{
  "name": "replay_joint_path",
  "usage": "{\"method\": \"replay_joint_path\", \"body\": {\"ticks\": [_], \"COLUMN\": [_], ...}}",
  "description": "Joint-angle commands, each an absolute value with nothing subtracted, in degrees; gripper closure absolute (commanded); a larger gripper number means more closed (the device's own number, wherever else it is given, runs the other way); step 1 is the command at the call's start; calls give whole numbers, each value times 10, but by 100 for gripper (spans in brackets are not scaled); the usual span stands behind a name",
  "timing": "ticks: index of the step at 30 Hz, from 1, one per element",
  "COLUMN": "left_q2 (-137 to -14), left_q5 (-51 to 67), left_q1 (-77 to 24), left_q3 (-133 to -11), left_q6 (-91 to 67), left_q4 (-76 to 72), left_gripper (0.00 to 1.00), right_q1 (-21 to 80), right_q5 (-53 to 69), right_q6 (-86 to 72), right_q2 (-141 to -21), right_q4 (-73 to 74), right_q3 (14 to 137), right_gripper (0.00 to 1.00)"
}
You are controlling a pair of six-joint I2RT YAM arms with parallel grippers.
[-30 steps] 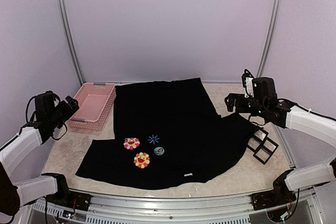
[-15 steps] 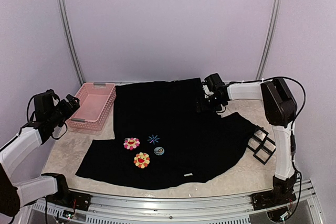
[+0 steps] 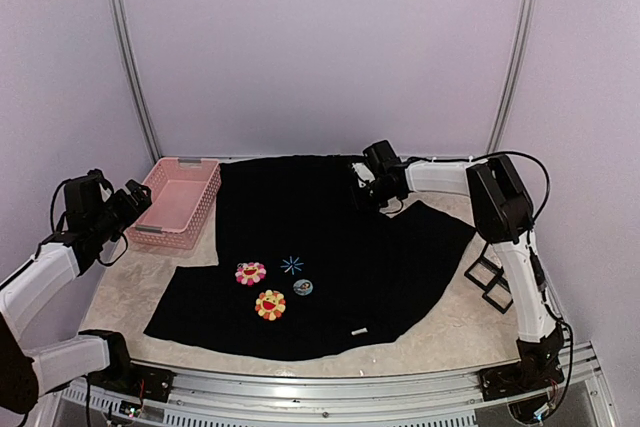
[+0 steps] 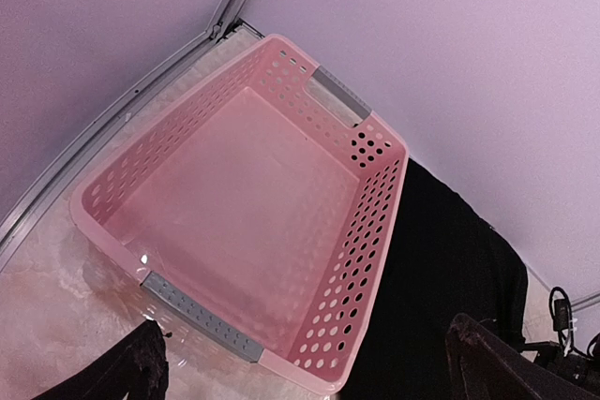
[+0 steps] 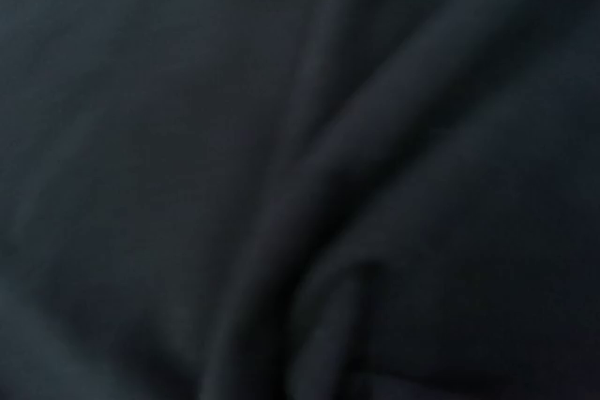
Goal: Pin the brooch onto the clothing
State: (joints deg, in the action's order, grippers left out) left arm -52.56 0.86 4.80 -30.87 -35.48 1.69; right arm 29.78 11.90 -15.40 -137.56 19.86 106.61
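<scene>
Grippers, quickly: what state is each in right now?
Left gripper: open, holding nothing.
Right gripper: shut, down on the clothing; whether it pinches fabric cannot be told.

A shirt (image 3: pixel 340 237) is spread across the counter (image 3: pixel 470 322). A basket (image 3: pixel 200 209) is set just beside its rear left corner. On the shirt's front left part a brooch (image 3: pixel 303 288) is laid. One flower patch (image 3: pixel 250 273) is seen to its left, another (image 3: pixel 270 305) near its front left, and a starburst (image 3: pixel 292 265) just behind.
</scene>
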Motion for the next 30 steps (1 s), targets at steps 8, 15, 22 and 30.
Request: {"method": "replay_joint_path", "body": {"ticks": [8,15,22,30], "left_q2": [-513,-506,-504,-496], "left_q5": [2,1,4,4], "left_q1": [50,50,50,50], "left_q3": [-316,-314,-312,-310], "left_q6": [-339,-338,-339,-338], "left_q4": [4,4,4,4], "left_gripper": [1,1,1,1], "right_q1": [361,363,365,364], "right_q5": [200,211,244,222], "right_q6": [-98,-108,-128,-139], "right_q2": [-1354,-1298,-1209,-1134], "right_q4": [216,185,134,127], "right_q3": [1035,947,824,741], "right_gripper": [99,100,100,97]}}
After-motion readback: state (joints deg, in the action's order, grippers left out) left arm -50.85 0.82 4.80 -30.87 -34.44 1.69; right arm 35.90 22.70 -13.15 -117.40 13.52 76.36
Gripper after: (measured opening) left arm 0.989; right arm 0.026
